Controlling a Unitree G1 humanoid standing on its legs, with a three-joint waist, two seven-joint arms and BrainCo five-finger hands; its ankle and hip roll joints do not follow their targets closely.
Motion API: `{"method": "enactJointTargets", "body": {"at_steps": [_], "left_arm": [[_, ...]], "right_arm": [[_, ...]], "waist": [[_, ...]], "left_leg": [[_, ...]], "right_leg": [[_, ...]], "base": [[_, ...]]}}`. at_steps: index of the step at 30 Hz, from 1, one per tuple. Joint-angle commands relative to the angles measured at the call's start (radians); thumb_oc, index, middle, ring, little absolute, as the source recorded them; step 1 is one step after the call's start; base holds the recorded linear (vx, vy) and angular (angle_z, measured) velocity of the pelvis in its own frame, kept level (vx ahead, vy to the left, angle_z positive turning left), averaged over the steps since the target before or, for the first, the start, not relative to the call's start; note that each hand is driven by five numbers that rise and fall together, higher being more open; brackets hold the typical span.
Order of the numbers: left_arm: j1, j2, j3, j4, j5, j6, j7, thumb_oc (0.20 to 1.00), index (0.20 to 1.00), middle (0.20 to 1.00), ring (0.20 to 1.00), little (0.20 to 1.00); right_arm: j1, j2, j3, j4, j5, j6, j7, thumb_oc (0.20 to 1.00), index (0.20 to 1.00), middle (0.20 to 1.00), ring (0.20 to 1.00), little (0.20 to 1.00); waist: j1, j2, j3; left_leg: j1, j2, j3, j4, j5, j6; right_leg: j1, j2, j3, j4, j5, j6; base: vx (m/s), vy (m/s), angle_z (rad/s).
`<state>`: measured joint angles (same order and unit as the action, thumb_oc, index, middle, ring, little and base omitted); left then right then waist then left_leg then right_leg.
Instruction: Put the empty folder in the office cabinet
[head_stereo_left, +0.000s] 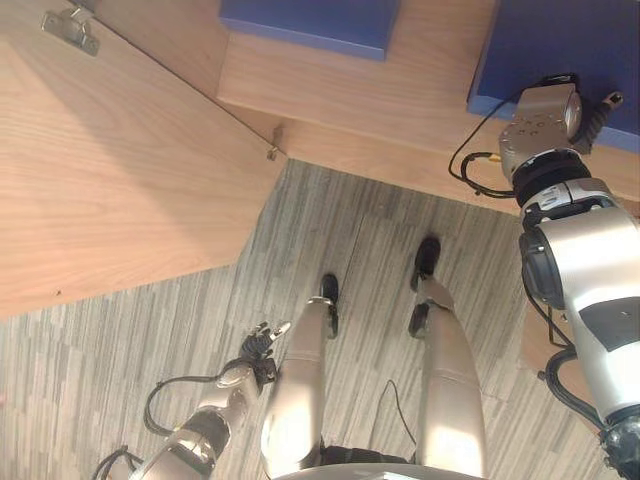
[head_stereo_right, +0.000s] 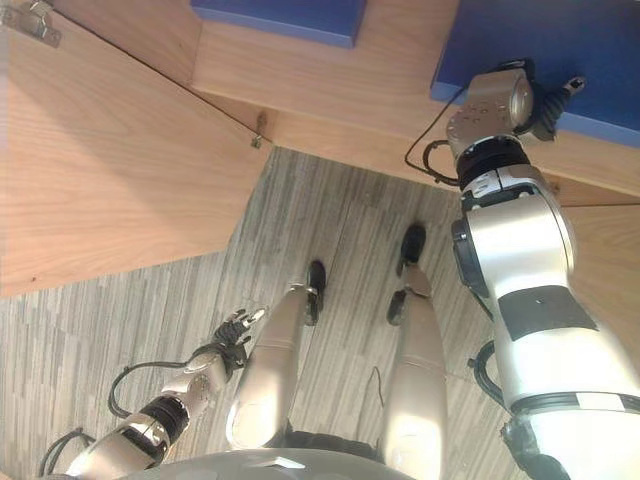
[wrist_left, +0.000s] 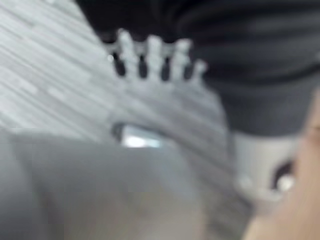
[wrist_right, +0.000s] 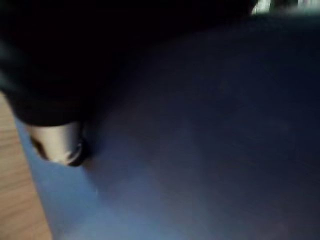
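Right hand (head_stereo_left: 585, 115) on flat blue folder (head_stereo_left: 570, 50), grip unclear; left hand (head_stereo_left: 262, 342) relaxed.

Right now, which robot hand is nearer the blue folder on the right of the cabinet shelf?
Right. The right robot hand is against the blue folder; the left robot hand hangs low over the floor, far from it.

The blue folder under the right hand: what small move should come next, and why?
Probably push the blue folder a little deeper onto the wooden shelf. The right hand lies on its near edge, and that edge still sits close to the shelf's front. The cabinet door stands open, so nothing blocks the way. The left hand hangs low by the floor, fingers relaxed.
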<state>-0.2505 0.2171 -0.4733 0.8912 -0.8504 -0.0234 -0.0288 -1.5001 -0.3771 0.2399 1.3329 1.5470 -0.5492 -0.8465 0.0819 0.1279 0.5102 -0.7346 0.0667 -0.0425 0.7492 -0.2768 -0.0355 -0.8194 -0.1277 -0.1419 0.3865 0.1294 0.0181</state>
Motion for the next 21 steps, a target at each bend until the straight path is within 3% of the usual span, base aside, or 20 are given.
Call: {"method": "enactJointTargets", "body": {"at_steps": [1, 3, 8, 9, 12, 16, 17, 21], "left_arm": [[-0.013, -0.014, -0.033, 0.045, -0.013, 0.039, 0.016, 1.000, 1.000, 1.000, 1.000, 1.000], [-0.030, -0.009, -0.033, 0.050, -0.015, 0.052, 0.015, 1.000, 1.000, 1.000, 1.000, 1.000], [-0.079, -0.006, -0.024, 0.113, -0.019, 0.065, 0.005, 1.000, 1.000, 1.000, 1.000, 1.000], [-0.079, -0.006, -0.024, 0.113, -0.019, 0.065, 0.005, 1.000, 1.000, 1.000, 1.000, 1.000], [-0.100, -0.006, -0.014, 0.149, -0.010, 0.067, -0.012, 1.000, 1.000, 1.000, 1.000, 1.000], [-0.131, 0.002, -0.003, 0.194, 0.000, 0.072, -0.036, 1.000, 1.000, 1.000, 1.000, 1.000], [-0.148, 0.005, -0.001, 0.207, 0.000, 0.075, -0.038, 1.000, 1.000, 1.000, 1.000, 1.000], [-0.182, 0.010, 0.000, 0.237, 0.007, 0.082, -0.051, 1.000, 1.000, 1.000, 1.000, 1.000]], "right_arm": [[0.022, -0.063, 0.059, -0.104, -0.133, 0.096, 0.093, 1.000, 1.000, 1.000, 1.000, 1.000], [0.021, -0.057, 0.075, -0.101, -0.118, 0.141, 0.101, 1.000, 1.000, 1.000, 1.000, 1.000], [0.055, -0.051, 0.113, -0.080, -0.125, 0.359, 0.221, 1.000, 1.000, 1.000, 1.000, 1.000], [0.055, -0.051, 0.113, -0.080, -0.125, 0.359, 0.221, 1.000, 1.000, 1.000, 1.000, 1.000], [0.084, -0.050, 0.118, -0.056, -0.122, 0.478, 0.246, 1.000, 1.000, 1.000, 1.000, 1.000], [0.141, -0.055, 0.108, -0.022, -0.205, 0.614, 0.300, 1.000, 1.000, 1.000, 1.000, 1.000], [0.168, -0.049, 0.109, -0.012, -0.277, 0.686, 0.347, 1.000, 1.000, 1.000, 1.000, 1.000], [0.236, -0.034, 0.136, 0.008, -0.425, 0.735, 0.445, 1.000, 1.000, 1.000, 1.000, 1.000]], "waist": [[0.028, -0.027, 0.010], [0.028, -0.031, 0.010], [0.017, -0.050, 0.010], [0.017, -0.050, 0.010], [0.012, -0.062, 0.010], [0.006, -0.080, 0.010], [0.002, -0.089, 0.010], [-0.006, -0.104, 0.010]], "left_leg": [[-0.053, -0.003, 0.042, 0.047, 0.034, 0.042], [-0.049, -0.002, 0.045, 0.049, 0.035, 0.042], [-0.032, 0.003, 0.057, 0.076, 0.018, 0.050], [-0.032, 0.003, 0.057, 0.076, 0.018, 0.050], [-0.015, 0.003, 0.064, 0.083, 0.011, 0.053], [0.016, 0.002, 0.077, 0.084, -0.002, 0.064], [0.029, -0.001, 0.081, 0.085, -0.014, 0.070], [0.063, -0.001, 0.092, 0.074, -0.014, 0.076]], "right_leg": [[0.056, 0.009, 0.029, 0.160, -0.263, -0.029], [0.062, 0.011, 0.028, 0.158, -0.261, -0.030], [0.088, 0.009, 0.028, 0.164, -0.262, -0.033], [0.088, 0.009, 0.028, 0.164, -0.262, -0.033], [0.104, 0.009, 0.030, 0.162, -0.261, -0.032], [0.131, 0.009, 0.032, 0.153, -0.257, -0.031], [0.144, 0.011, 0.034, 0.147, -0.255, -0.029], [0.179, 0.013, 0.033, 0.120, -0.243, -0.029]], "base": [[0.01, -0.003, -0.06], [0.00, 0.000, 0.00], [0.00, -0.003, -0.02], [0.00, -0.001, -0.04], [0.00, -0.001, -0.03], [-0.01, -0.003, -0.07], [-0.02, -0.012, -0.21], [-0.03, -0.011, -0.10]]}}
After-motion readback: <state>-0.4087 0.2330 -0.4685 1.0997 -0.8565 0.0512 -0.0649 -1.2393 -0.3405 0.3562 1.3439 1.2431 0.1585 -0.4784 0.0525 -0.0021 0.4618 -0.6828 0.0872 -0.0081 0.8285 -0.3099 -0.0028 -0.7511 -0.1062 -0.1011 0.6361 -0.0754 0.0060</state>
